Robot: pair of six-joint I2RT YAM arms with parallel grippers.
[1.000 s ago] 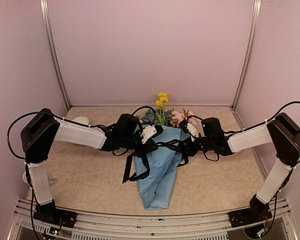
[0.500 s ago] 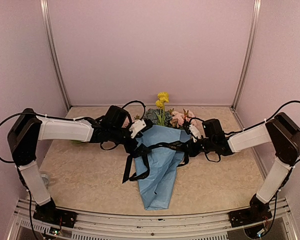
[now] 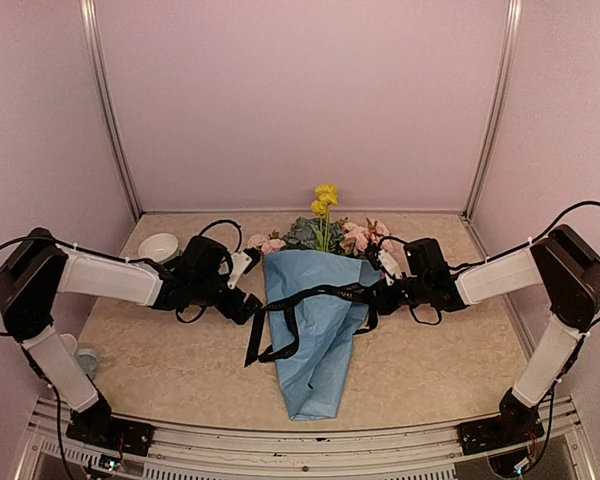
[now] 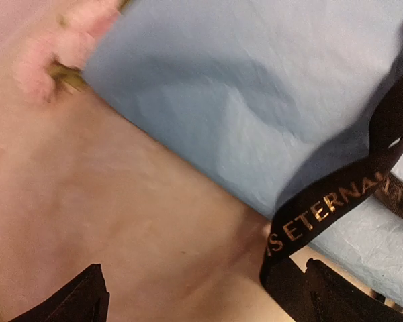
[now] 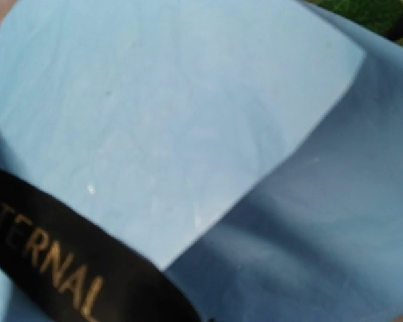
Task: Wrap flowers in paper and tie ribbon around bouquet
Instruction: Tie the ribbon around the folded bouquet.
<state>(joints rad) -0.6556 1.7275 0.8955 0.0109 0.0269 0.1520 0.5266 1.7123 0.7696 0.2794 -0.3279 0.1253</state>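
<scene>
The bouquet lies in the middle of the table: the flowers (image 3: 325, 230), pink, yellow and blue-green, stick out of the far end of a light-blue paper (image 3: 315, 340) cone. The black ribbon (image 3: 320, 292) crosses the cone, and its loops hang off the left side. My left gripper (image 3: 246, 286) stands open just left of the cone with nothing in it. In the left wrist view the fingertips (image 4: 87, 298) show over bare table beside the lettered ribbon (image 4: 336, 201) and the paper (image 4: 255, 100). My right gripper (image 3: 379, 288) is shut on the ribbon at the cone's right edge. Its wrist view shows ribbon (image 5: 67, 261) over paper (image 5: 188, 114).
A white bowl (image 3: 160, 246) sits at the back left behind the left arm. A small pale object (image 3: 85, 358) lies near the left wall. Pink walls close in three sides, and a metal rail (image 3: 300, 440) runs along the near edge.
My left gripper opened, let go of the ribbon and drew back to the left off the bouquet. The ribbon's left part sagged. The right arm stayed put.
</scene>
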